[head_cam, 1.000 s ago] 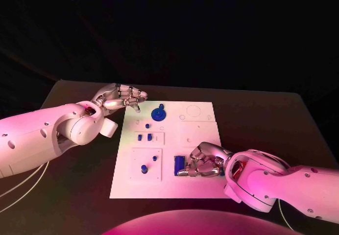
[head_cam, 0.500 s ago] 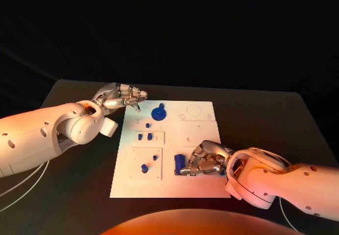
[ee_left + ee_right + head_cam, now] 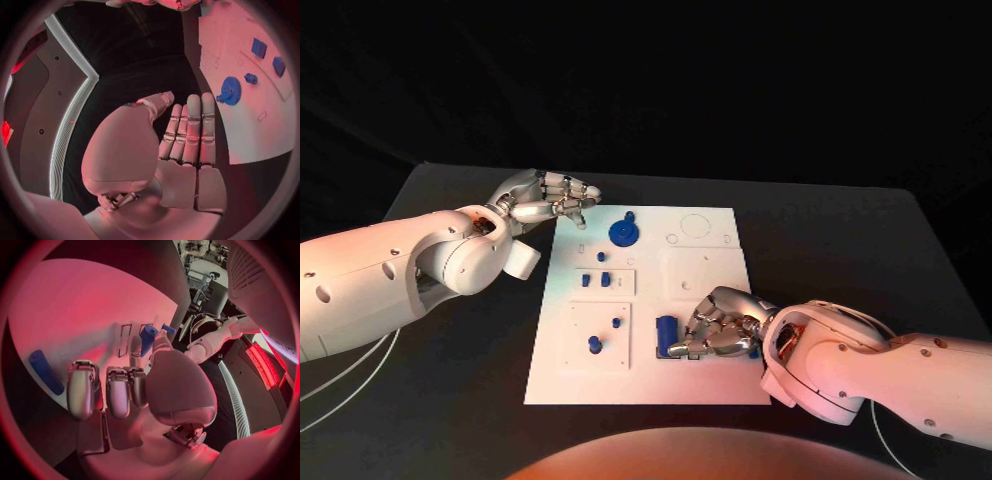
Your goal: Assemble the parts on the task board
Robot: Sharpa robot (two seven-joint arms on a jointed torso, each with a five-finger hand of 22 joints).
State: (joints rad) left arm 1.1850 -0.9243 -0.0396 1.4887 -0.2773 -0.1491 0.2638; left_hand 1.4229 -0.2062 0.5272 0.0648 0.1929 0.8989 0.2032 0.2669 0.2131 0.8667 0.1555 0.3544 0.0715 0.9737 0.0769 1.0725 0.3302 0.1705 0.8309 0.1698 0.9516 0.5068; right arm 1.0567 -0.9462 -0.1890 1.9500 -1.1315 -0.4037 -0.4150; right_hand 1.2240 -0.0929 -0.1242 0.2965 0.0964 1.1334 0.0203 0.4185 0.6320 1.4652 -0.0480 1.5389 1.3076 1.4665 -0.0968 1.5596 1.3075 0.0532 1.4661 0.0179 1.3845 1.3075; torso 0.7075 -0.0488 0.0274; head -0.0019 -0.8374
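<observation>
Right hand: I am keeping my right hand (image 3: 715,325) low over the near part of the task board (image 3: 707,385), its fingers (image 3: 119,390) curled in close together. Just beside their tips a blue block (image 3: 666,331) is standing in its pocket; whether they are pinching it or only touching it, I cannot tell.

Left hand: I am holding my left hand (image 3: 545,197) off the far left corner of the board, over the bench (image 3: 848,240). Its fingers (image 3: 190,130) are lying straight and pressed side by side, with nothing in them.

Gear: the blue gear (image 3: 626,233) is sitting on the board just beyond the left fingertips, near but apart from them.

Small parts: two small blue pieces (image 3: 594,281) are sitting in a framed recess between the two hands, and a blue peg (image 3: 594,344) is standing well to the side of the right fingers.

Long part: a blue bar (image 3: 45,371) is lying on the board past the right fingertips, apart from them.

Handling: I am judging these parts as light, stiff plastic with smooth faces, likely slippery against metal fingers and easy to tip or flick away.

Where to hold: I am thinking the block wants a pinch across its two flat sides, low down, so it is seating straight.
</observation>
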